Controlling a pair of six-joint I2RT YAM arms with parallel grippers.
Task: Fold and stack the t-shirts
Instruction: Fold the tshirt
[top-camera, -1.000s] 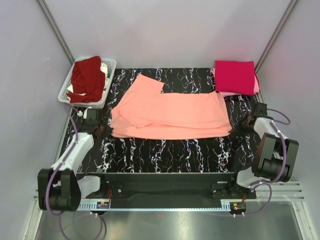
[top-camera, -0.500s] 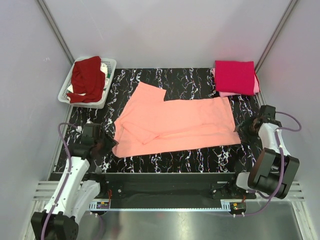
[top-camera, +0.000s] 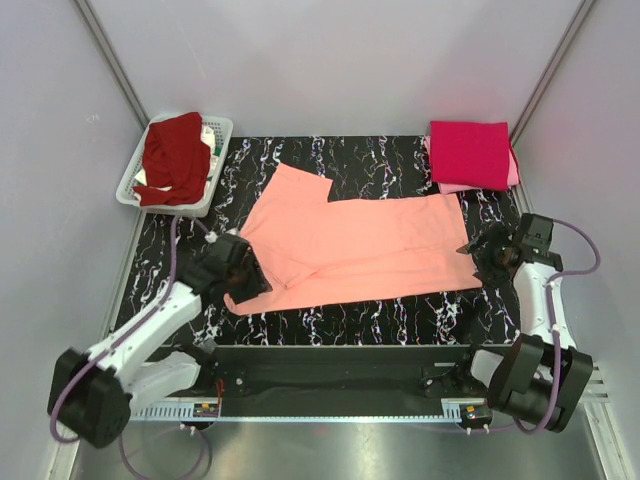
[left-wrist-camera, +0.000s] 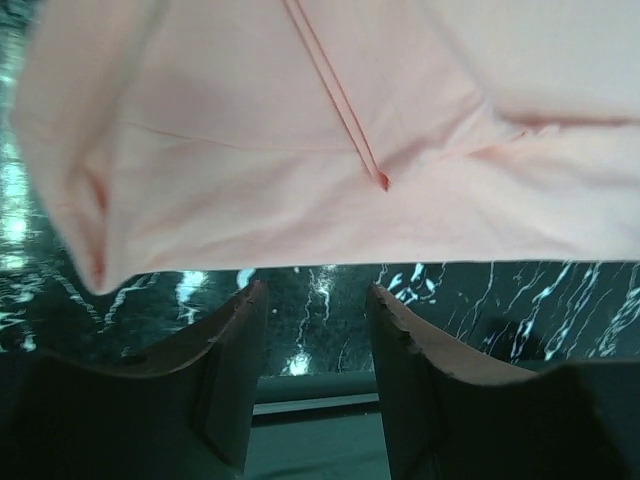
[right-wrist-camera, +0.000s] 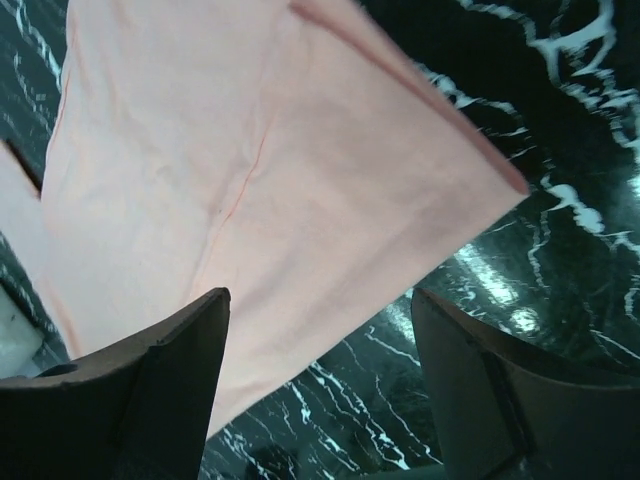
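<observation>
While salmon shirt (top-camera: 350, 250) lies spread flat across middle of black marbled desk (top-camera: 400, 315), left claw (top-camera: 245, 283) sits at its near-left corner, fingers apart, nothing between them, cloth edge just beyond tips. Right claw (top-camera: 480, 255) at near-right corner, fingers likewise apart, gripping nothing. Crimson shirt (top-camera: 470, 152) folded at far right atop light pink shirt (top-camera: 452, 187). Maroon shirt (top-camera: 172, 158) heaped in white basket (top-camera: 190, 209) at far left.

Right gripper (right-wrist-camera: 318, 320): jaws spread wide, nothing held between them. Past them a salmon-peach t-shirt (right-wrist-camera: 250, 150) lies flat on the black, white-veined table (right-wrist-camera: 570, 230). Its hemmed corner points right; a thin seam runs down the cloth.
</observation>
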